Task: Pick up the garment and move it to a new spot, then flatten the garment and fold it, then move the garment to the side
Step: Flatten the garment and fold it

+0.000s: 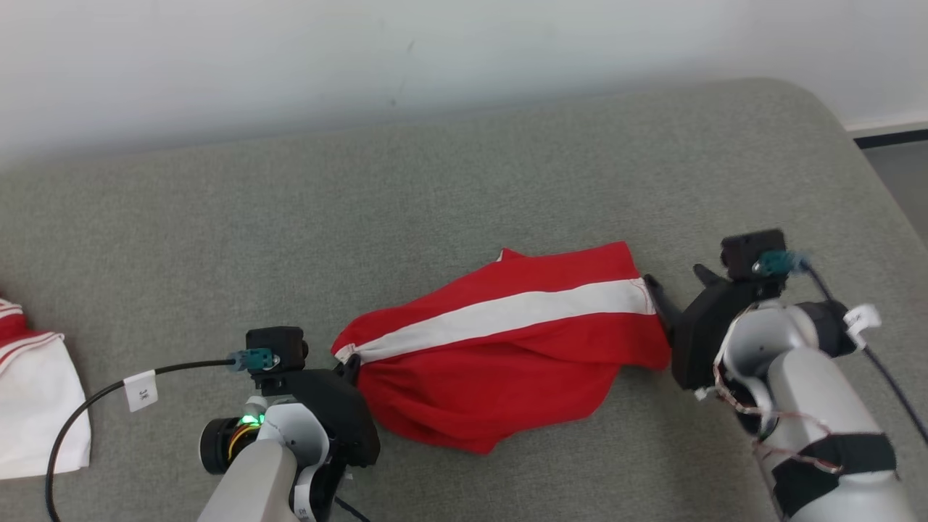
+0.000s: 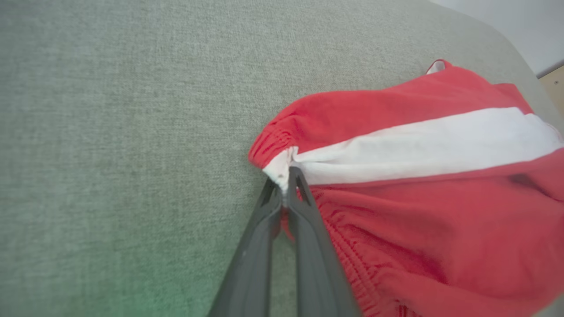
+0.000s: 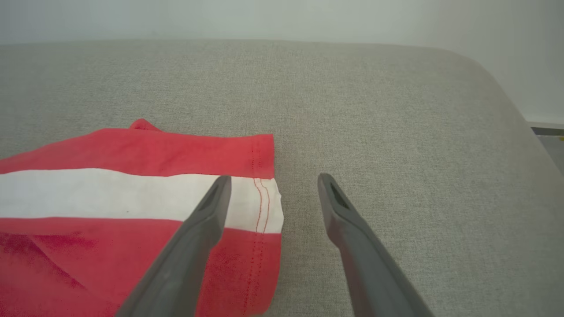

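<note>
— Garment [image 1: 507,362] first: where is it?
— It is red with a white stripe [image 1: 507,315]. It lies bunched up in the lower middle of the head view, on the gray cushion [image 1: 435,188].
— Who holds it?
— The left gripper [image 2: 285,180] is pinched tight on the crinkly end, right where the stripe stops. The right gripper [image 3: 273,179] is wide open at the other end, by the stitched edge. It holds nothing.
— What could go wrong?
— I think the left one has only a tiny bit of cloth. If it pulls up fast, that bit could slip out and the garment would drop.
— And the right one?
— One of its fingers [image 3: 207,211] is over the stripe, and the other is over bare cushion. If it shuts there, it might catch just the top layer, or nip the cushion. I cannot tell if it touches the cloth.
— Anything else?
— If only one side lifts, the garment would hang in a lump. Then it is harder to flatten.
— Any words to read?
— No name or logo on the garment that I can see. A white tag [image 1: 140,390] on the black cable [image 1: 192,365] at the lower left has dark marks, too tiny to read. A second tag [image 1: 861,317] at the right has small marks I can't read either.
— And the white and red cloth [image 1: 36,391] at the left edge?
— No writing there. It is well apart from the garment.
</note>
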Controlling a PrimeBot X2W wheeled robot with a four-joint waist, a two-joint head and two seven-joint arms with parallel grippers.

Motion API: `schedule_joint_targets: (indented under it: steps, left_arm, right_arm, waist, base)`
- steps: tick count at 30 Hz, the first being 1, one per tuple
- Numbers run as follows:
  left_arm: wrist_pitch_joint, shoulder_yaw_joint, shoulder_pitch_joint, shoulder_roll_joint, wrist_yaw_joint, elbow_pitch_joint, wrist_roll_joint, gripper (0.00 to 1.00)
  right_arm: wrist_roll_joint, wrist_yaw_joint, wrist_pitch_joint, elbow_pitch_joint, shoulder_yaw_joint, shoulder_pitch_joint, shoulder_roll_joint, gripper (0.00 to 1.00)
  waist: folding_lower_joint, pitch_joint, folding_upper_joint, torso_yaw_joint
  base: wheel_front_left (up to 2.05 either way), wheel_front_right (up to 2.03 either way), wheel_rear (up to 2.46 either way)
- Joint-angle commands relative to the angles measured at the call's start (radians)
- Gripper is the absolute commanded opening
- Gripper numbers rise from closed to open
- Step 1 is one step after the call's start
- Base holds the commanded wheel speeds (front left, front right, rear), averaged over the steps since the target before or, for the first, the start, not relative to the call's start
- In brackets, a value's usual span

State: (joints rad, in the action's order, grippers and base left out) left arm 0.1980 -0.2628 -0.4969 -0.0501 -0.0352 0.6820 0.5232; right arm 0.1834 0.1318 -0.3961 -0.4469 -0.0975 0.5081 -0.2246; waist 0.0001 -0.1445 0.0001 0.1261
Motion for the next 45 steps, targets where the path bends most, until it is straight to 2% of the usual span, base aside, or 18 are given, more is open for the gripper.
schedule_joint_targets:
  steps: [1, 6, 10, 11, 13, 15, 17, 21, 25, 27, 28, 29, 37, 38, 39, 45]
  left_arm:
    - [-0.005, -0.008, -0.009, -0.001, 0.002, -0.009, -0.008, 0.00]
    - [-0.015, -0.043, -0.022, -0.001, 0.008, -0.029, 0.011, 0.00]
    - [-0.023, -0.063, -0.031, -0.002, 0.013, -0.030, 0.018, 0.00]
    - [-0.026, -0.067, -0.034, -0.002, 0.016, -0.030, 0.020, 0.00]
    - [-0.029, -0.072, -0.036, -0.003, 0.018, -0.028, 0.022, 0.00]
    - [-0.034, -0.076, -0.039, -0.003, 0.019, -0.025, 0.024, 0.00]
    - [-0.039, -0.081, -0.042, -0.004, 0.021, -0.021, 0.025, 0.00]
    - [-0.044, -0.087, -0.043, -0.003, 0.020, -0.018, 0.028, 0.00]
    - [-0.045, -0.089, -0.044, -0.004, 0.023, -0.018, 0.029, 0.00]
    - [-0.044, -0.090, -0.045, -0.004, 0.025, -0.019, 0.031, 0.00]
    - [-0.045, -0.091, -0.045, -0.004, 0.024, -0.019, 0.031, 0.00]
    - [-0.048, -0.092, -0.044, -0.005, 0.024, -0.019, 0.031, 0.00]
    - [-0.077, -0.091, -0.058, -0.012, 0.028, -0.015, 0.029, 0.00]
    - [-0.078, -0.092, -0.059, -0.012, 0.028, -0.014, 0.030, 0.00]
    - [-0.078, -0.093, -0.060, -0.012, 0.029, -0.012, 0.031, 0.00]
    - [-0.079, -0.105, -0.066, -0.010, 0.026, -0.010, 0.038, 0.00]
  right_arm:
    - [0.010, -0.002, -0.039, -0.021, 0.004, 0.016, -0.003, 1.00]
    - [0.015, -0.002, -0.167, -0.069, -0.011, 0.081, -0.035, 1.00]
    - [0.020, -0.002, -0.214, -0.087, -0.021, 0.100, -0.040, 1.00]
    - [0.018, -0.002, -0.222, -0.090, -0.023, 0.103, -0.041, 0.97]
    - [0.010, -0.002, -0.229, -0.091, -0.019, 0.106, -0.036, 0.77]
    - [0.014, -0.002, -0.238, -0.087, -0.018, 0.102, -0.026, 0.51]
    - [0.006, -0.002, -0.255, -0.082, -0.015, 0.090, -0.025, 0.49]
    - [-0.002, -0.002, -0.279, -0.050, -0.003, 0.069, -0.022, 0.36]
    - [-0.009, -0.002, -0.300, -0.022, 0.003, 0.051, -0.016, 0.32]
    - [-0.010, -0.002, -0.322, -0.003, 0.006, 0.037, -0.014, 0.22]
    - [-0.010, -0.002, -0.330, 0.007, 0.008, 0.034, -0.015, 0.02]
    - [-0.008, -0.002, -0.330, 0.020, 0.005, 0.031, -0.014, 0.00]
    - [-0.026, -0.002, -0.296, 0.066, 0.047, 0.028, -0.005, 0.00]
    - [-0.032, -0.002, -0.289, 0.066, 0.050, 0.028, -0.003, 0.45]
    - [-0.038, -0.002, -0.290, 0.062, 0.051, 0.025, -0.003, 1.00]
    - [-0.062, -0.002, -0.307, 0.025, 0.054, 0.022, 0.004, 1.00]
  waist:
    - [-0.0001, -0.037, -0.0001, -0.029]
    - [-0.0001, -0.077, -0.0001, -0.062]
    - [-0.0001, -0.096, -0.0001, -0.077]
    - [-0.0001, -0.100, -0.0001, -0.079]
    - [-0.0001, -0.104, -0.0001, -0.081]
    - [-0.0001, -0.105, -0.0001, -0.082]
    - [-0.0001, -0.104, -0.0001, -0.080]
    - [-0.0001, -0.098, -0.0001, -0.071]
    - [-0.0001, -0.093, -0.0001, -0.066]
    - [-0.0001, -0.092, -0.0001, -0.063]
    - [-0.0001, -0.091, -0.0001, -0.062]
    - [-0.0001, -0.091, -0.0001, -0.061]
    - [-0.0001, -0.088, -0.0001, -0.059]
    - [-0.0001, -0.089, -0.0001, -0.059]
    - [-0.0001, -0.090, -0.0001, -0.060]
    - [-0.0001, -0.105, -0.0001, -0.069]
  base:
    - [0.00, 0.00, 0.00]
    - [0.00, 0.00, 0.00]
    - [0.00, 0.00, 0.00]
    - [0.00, 0.00, 0.00]
    - [0.00, 0.00, 0.00]
    - [0.00, 0.00, 0.00]
    - [0.00, 0.00, 0.00]
    - [0.00, 0.00, 0.00]
    - [0.00, 0.00, 0.00]
    - [0.00, 0.00, 0.00]
    - [0.00, 0.00, 0.00]
    - [0.00, 0.00, 0.00]
    - [0.00, 0.00, 0.00]
    - [0.00, 0.00, 0.00]
    - [0.00, 0.00, 0.00]
    - [0.00, 0.00, 0.00]
